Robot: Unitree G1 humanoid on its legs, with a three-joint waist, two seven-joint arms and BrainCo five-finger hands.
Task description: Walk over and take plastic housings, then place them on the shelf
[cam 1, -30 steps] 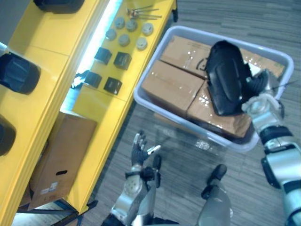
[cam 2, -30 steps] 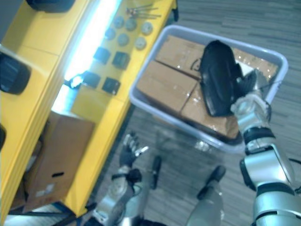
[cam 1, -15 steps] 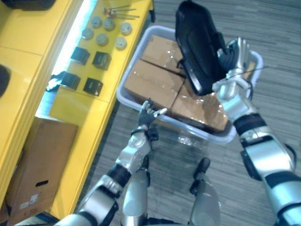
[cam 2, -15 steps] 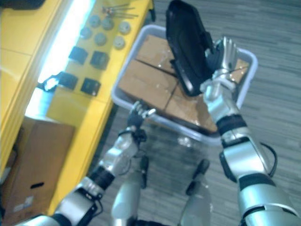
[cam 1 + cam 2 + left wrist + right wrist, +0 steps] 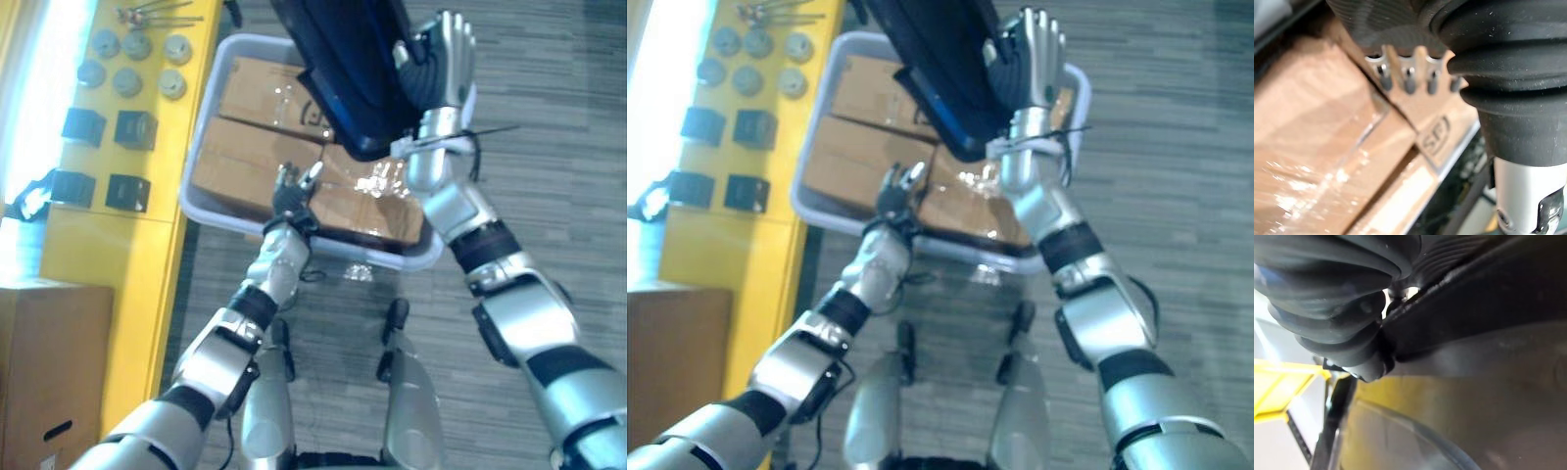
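Yellow shelf [image 5: 108, 245] on the left is where this goes. Left hand [image 5: 291, 191], fingers loose and straight, reaches under the black plastic housing [image 5: 343, 69], probably to steady it. Right hand [image 5: 441, 69] curls round its edge, holding it above the grey bin [image 5: 200, 127].

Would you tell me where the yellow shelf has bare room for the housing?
Bare: the shelf stretch nearer the robot than the black boxes, out to its edge by the bin. Crowded: beyond that, the black boxes, discs and rods sit close together. The bin is filled with cartons; the right hand holds the housing above it.
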